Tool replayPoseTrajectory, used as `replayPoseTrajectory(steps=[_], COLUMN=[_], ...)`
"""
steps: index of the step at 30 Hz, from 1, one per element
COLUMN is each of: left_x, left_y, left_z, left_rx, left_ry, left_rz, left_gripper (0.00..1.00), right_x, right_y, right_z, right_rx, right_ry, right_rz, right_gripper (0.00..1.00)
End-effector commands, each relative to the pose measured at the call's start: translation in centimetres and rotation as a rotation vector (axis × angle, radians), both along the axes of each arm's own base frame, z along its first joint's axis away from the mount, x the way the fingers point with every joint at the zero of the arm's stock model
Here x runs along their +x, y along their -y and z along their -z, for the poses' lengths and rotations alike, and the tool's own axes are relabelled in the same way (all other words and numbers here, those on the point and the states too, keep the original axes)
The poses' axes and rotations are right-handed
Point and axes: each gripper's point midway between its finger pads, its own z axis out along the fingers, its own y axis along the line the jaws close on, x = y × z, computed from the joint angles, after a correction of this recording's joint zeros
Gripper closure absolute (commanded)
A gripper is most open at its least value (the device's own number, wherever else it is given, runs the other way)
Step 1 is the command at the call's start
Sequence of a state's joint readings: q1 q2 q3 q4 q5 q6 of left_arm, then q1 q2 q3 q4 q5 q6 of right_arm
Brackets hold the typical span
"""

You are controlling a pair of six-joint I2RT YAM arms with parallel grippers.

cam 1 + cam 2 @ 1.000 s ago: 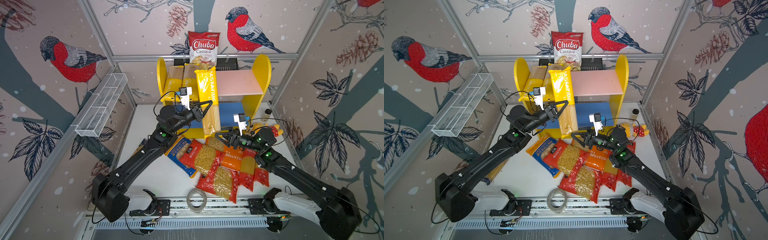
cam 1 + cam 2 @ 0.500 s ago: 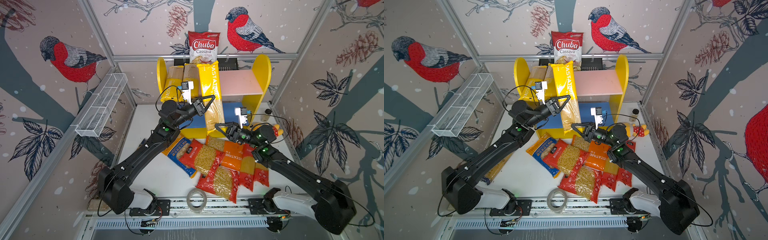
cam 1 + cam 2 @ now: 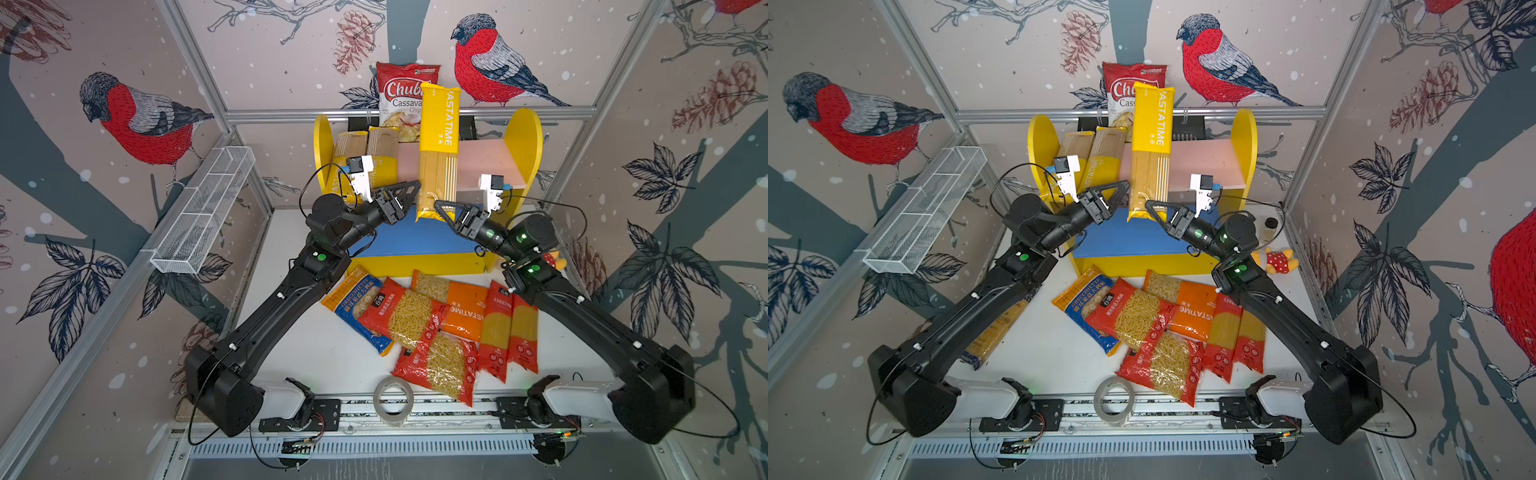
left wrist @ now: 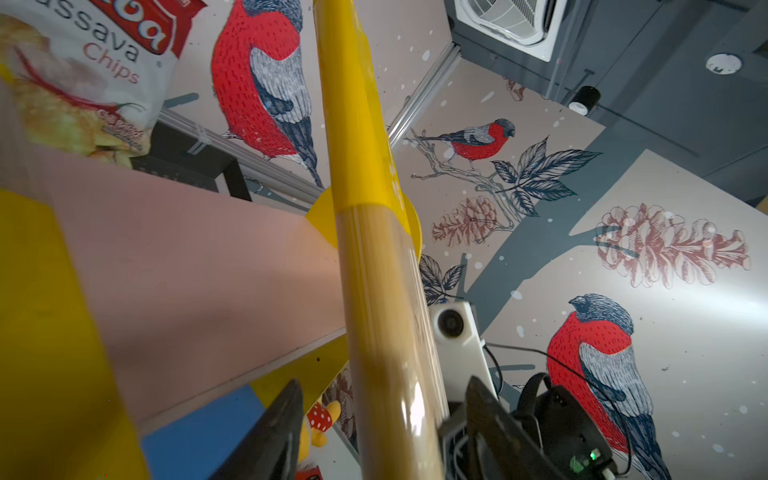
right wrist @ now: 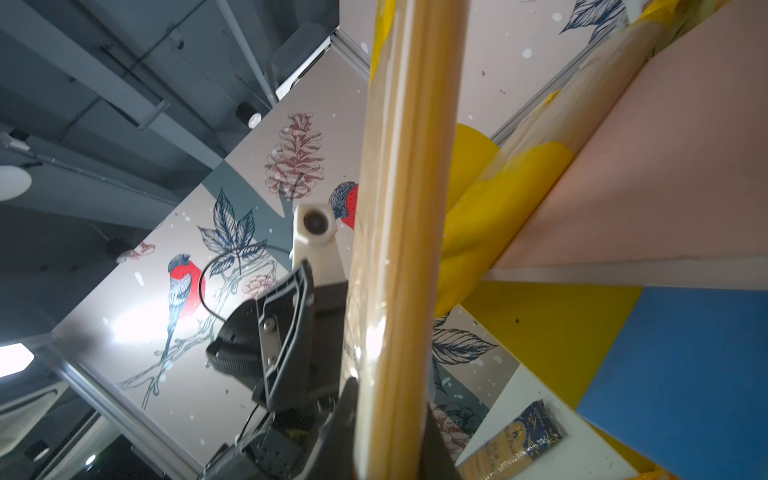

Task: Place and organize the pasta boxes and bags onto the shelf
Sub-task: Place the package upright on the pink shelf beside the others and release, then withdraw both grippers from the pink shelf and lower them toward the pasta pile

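Looking at this rig right now, I'd say it's sitting at maybe a quarter done. Two long spaghetti packs (image 3: 365,151) are already lying side by side at the left end of the pink upper board (image 3: 486,162) of the shelf (image 3: 525,141). A third, the yellow PASTATIME spaghetti pack (image 3: 438,137), is held upright in front of the shelf's middle, with its top overlapping the Chuba Cassava Chips bag (image 3: 399,91) behind. The right gripper (image 3: 437,203) is pinching that pack at its bottom end, fingers closed tight on it. The left gripper (image 3: 415,192) is sitting just beside it with its fingers spread either side of the pack, not gripping anything. The pack's bottom is hanging well above the blue lower board (image 3: 415,237). Everything else is waiting on the table (image 3: 311,353): the blue-orange orecchiette bag (image 3: 357,303), two red short-pasta bags (image 3: 403,316), the orange PASTATIME bag (image 3: 461,307) and two red spaghetti packs (image 3: 496,328), all overlapping in a pile in front of the shelf. The navy-gold spaghetti pack (image 3: 1000,328) is lying under the left arm. So I'm guessing seven are left after this one lands.
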State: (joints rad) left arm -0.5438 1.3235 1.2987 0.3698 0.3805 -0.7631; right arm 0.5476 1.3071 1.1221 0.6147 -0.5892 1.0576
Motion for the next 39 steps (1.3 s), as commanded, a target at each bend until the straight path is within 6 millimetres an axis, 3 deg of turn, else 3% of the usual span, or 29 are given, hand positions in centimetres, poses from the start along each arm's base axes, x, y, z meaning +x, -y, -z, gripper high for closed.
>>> replayPoseTrajectory(steps=[1, 8, 13, 17, 18, 23, 25, 31, 39], left_x=[-0.3, -2.2, -3.1, -3.7, -3.6, -3.8, -3.7, -3.5, -3.6], left_y=[-1.8, -7.1, -9.1, -9.7, -9.8, -9.9, -9.7, -9.3, -9.4], left_z=[0.7, 3.7, 6.1, 6.9, 7.9, 8.3, 8.6, 9.4, 10.5], left_rx=[0.034, 0.160, 0.211, 0.212, 0.224, 0.230, 0.233, 0.239, 0.240], left_ry=[0.008, -0.024, -0.063, -0.074, -0.090, -0.093, -0.098, -0.113, -0.136], left_rz=[-0.091, -0.319, -0.389, -0.400, -0.403, -0.403, -0.398, -0.382, -0.383], left_gripper=[0.39, 0.38, 0.38, 0.38, 0.38, 0.38, 0.38, 0.38, 0.38], right_x=[1.8, 4.2, 5.5, 5.7, 5.6, 5.5, 5.6, 6.0, 6.9], right_y=[-0.1, -0.9, -1.6, -3.1, -3.4, -4.1, -4.0, -3.6, -4.3], right_z=[-1.5, -0.9, -0.6, -0.5, -0.5, -0.5, -0.4, -0.7, -0.7], right_rx=[0.006, -0.017, -0.028, -0.032, -0.033, -0.034, -0.033, -0.042, -0.026], right_ry=[-0.035, -0.163, -0.211, -0.230, -0.231, -0.236, -0.240, -0.226, -0.232], right_rz=[0.031, 0.035, 0.054, 0.027, 0.022, 0.019, 0.032, 0.070, 0.063], right_gripper=[1.00, 1.00, 1.00, 0.94, 0.92, 0.65, 0.59, 0.58, 0.70])
